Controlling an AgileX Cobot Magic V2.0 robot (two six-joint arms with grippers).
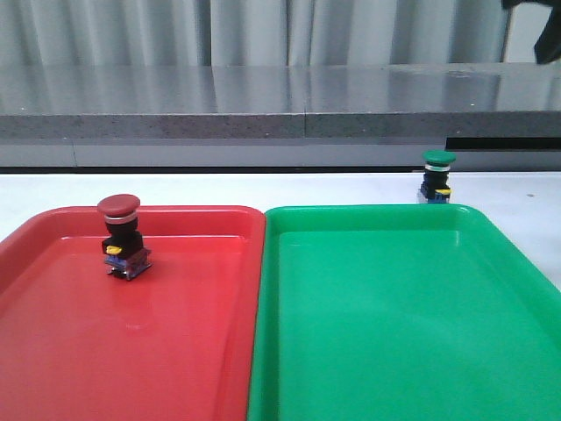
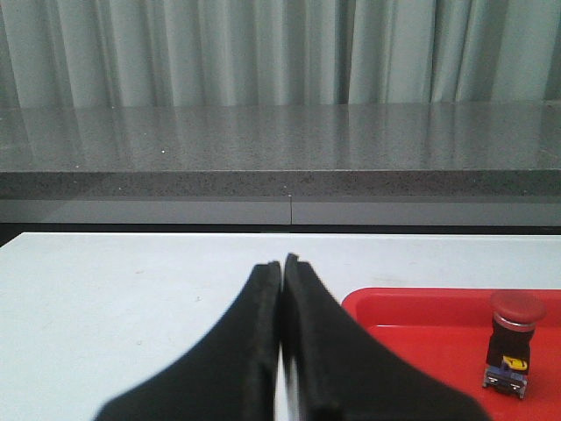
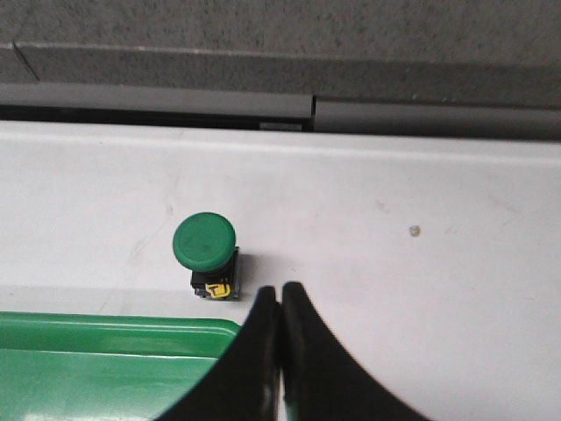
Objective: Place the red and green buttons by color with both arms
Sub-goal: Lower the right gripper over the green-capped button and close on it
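The red button (image 1: 120, 232) stands upright inside the red tray (image 1: 175, 351), near its far left corner; it also shows in the left wrist view (image 2: 513, 342). The green button (image 1: 436, 175) stands on the white table just behind the green tray (image 1: 394, 333), near its far right corner; it also shows in the right wrist view (image 3: 207, 254). My left gripper (image 2: 282, 263) is shut and empty, over the table left of the red tray. My right gripper (image 3: 280, 289) is shut and empty, raised above the green tray's far right corner, beside the green button. Only the right gripper's fingers show in the front view.
A grey stone ledge (image 1: 280, 114) runs along the back of the white table (image 1: 219, 189), with pale curtains behind. The two trays sit side by side, touching. A dark part of the right arm (image 1: 543, 26) shows at the top right corner.
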